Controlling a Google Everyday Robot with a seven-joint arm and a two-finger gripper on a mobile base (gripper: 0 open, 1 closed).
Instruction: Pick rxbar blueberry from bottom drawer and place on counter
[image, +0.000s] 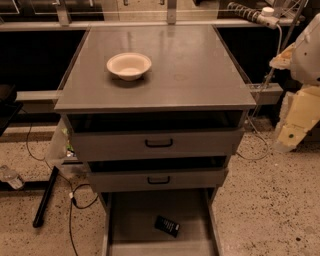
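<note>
The rxbar blueberry, a small dark wrapped bar, lies flat on the floor of the bottom drawer, which is pulled out toward me. It sits a little right of the drawer's middle. The counter is the broad grey cabinet top above. My arm hangs at the right edge of the view, beside the cabinet. My gripper is low on that arm, to the right of the top drawer, well away from the bar and holding nothing that I can see.
A cream bowl stands on the counter's left half. Two shallower drawers with black handles are slightly open above the bottom one. Cables, a black bar and a plastic bottle lie on the floor at left.
</note>
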